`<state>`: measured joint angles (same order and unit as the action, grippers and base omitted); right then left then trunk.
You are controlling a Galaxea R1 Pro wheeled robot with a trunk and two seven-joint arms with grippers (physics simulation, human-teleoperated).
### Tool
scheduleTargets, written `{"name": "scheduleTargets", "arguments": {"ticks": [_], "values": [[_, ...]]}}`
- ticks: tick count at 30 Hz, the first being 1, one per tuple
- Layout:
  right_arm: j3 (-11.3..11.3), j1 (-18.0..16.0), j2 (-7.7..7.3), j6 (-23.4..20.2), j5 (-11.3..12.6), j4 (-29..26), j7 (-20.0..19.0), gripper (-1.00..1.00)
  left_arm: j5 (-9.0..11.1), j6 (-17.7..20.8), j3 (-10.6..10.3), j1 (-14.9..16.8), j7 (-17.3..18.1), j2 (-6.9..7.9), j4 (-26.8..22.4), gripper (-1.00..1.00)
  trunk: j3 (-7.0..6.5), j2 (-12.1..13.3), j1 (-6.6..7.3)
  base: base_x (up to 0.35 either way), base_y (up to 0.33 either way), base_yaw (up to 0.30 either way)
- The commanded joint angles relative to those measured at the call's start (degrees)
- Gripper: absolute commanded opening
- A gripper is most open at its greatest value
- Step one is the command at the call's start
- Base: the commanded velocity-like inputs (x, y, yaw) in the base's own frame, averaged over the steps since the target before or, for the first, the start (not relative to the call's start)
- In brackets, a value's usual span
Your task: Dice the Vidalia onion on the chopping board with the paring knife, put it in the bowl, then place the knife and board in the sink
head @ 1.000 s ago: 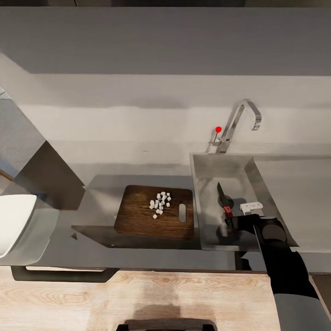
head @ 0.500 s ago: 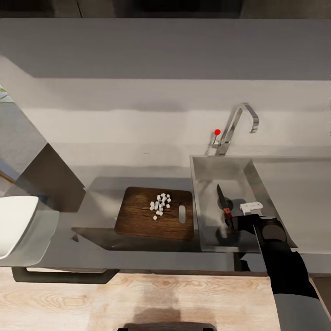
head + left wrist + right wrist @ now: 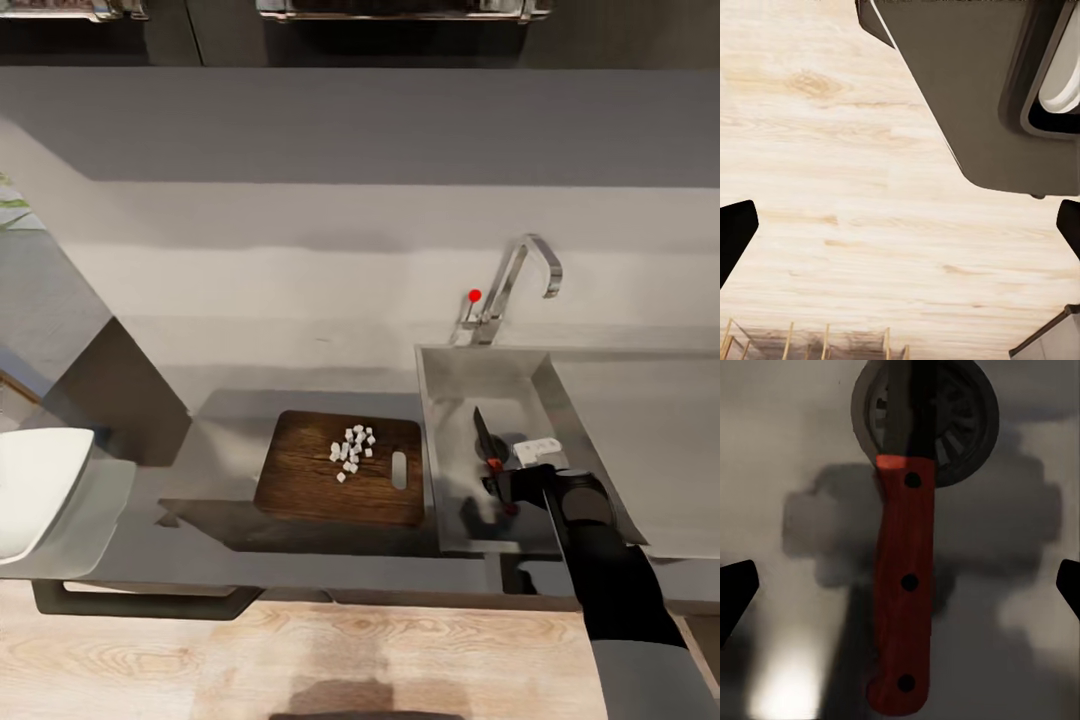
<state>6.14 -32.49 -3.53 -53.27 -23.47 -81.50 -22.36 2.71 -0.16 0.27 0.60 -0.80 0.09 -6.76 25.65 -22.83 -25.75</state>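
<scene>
The paring knife point(image 3: 487, 450) lies flat on the floor of the sink point(image 3: 447, 400), its dark blade over the round drain and its orange-red handle point(image 3: 904, 585) toward me. My right gripper point(image 3: 503, 492) hovers just above the handle, open, with its fingertips point(image 3: 735, 594) wide apart on either side and not touching it. The chopping board point(image 3: 300, 485) rests on the countertop point(image 3: 210, 440) left of the sink, with several white pieces of diced onion point(image 3: 352, 450) on it. The white bowl point(image 3: 30, 485) sits at the far left. My left gripper point(image 3: 900, 232) is open over the wooden floor.
A chrome tap point(image 3: 520, 280) with a red knob point(image 3: 475, 295) stands behind the basin. The drainboard point(image 3: 650, 430) extends to the right of it. A grey wall runs behind the counter. Light wood flooring point(image 3: 300, 660) lies in front, and a dark cabinet body point(image 3: 975, 90) hangs near the left gripper.
The whole picture has slid down a little, so the camera has moved. The knife stays lying in the sink and the right gripper stays open above it.
</scene>
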Motion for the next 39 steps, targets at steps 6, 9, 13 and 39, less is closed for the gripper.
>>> {"name": "scheduleTargets", "arguments": {"ticks": [6,9,13,39], "values": [[-0.5,0.0,0.0,-0.1,-0.6,0.0,-0.6,1.0,0.3,0.0,0.0,0.0,-0.1,0.0,0.0,1.0,-0.33,-0.1,-0.03,0.0,0.0,0.046],[-0.7,-0.5,-0.65,-0.1,0.0,-0.7,-1.2,1.0,0.6,-0.7,0.2,0.0,0.4,-0.66,-0.7,1.0,-0.4,-0.1,-0.03,0.0,0.0,0.001],[-0.8,-0.5,-1.84,-0.1,0.1,-2.0,-1.1,1.0,0.7,-1.6,0.2,0.0,0.4,-1.13,-1.5,1.0,-0.4,-0.1,-0.03,0.0,0.0,0.0],[-2.0,-0.4,0.97,3.2,0.5,-3.8,-1.0,1.0,0.7,-7.7,1.8,0.0,0.2,-1.93,-5.0,1.0,-2.32,-0.1,-0.03,0.0,0.0,0.0]]}}
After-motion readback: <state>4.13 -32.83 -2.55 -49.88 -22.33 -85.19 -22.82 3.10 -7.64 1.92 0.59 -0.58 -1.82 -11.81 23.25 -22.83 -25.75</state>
